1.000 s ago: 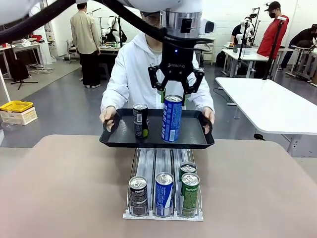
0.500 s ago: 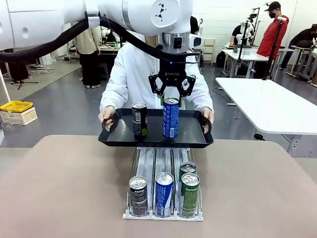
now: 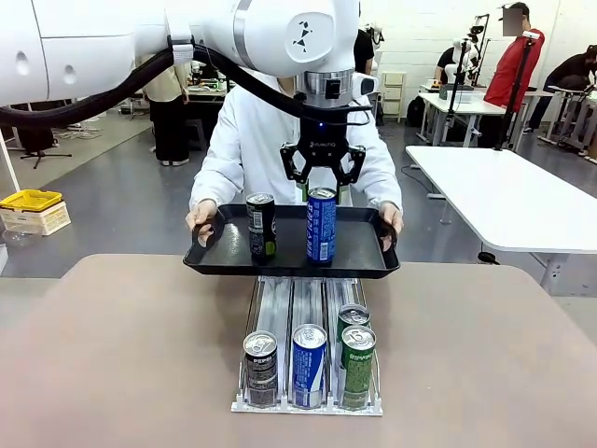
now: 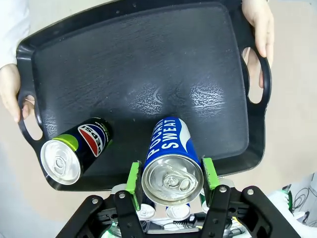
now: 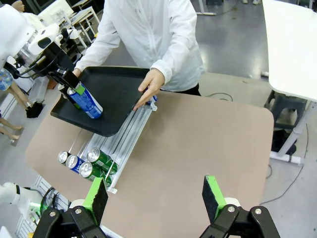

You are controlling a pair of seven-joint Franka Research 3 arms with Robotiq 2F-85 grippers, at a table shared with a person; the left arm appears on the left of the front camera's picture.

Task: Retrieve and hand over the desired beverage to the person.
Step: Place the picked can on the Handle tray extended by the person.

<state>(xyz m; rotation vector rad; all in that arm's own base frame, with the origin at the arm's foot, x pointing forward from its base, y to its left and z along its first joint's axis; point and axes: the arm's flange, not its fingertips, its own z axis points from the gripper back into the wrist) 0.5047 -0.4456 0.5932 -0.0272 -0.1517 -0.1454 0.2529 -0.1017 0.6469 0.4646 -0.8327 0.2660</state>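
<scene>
Person [image 3: 280, 140] at the table's [image 3: 121, 355] far side holds a black tray [image 3: 359, 261] carrying a Pepsi can [image 3: 261, 225]. Beside it, the left end effector [image 3: 322, 185] stays clamped on the blue Pocari Sweat can [image 3: 321, 224]; releasing while the tray wobbles could topple it. The right end effector [image 5: 153, 196] hangs apart.

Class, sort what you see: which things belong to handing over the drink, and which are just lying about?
In the job:
left gripper
Pocari Sweat can
black tray
person

Lying about:
Pepsi can on the tray
can rack
yellow bin
</scene>
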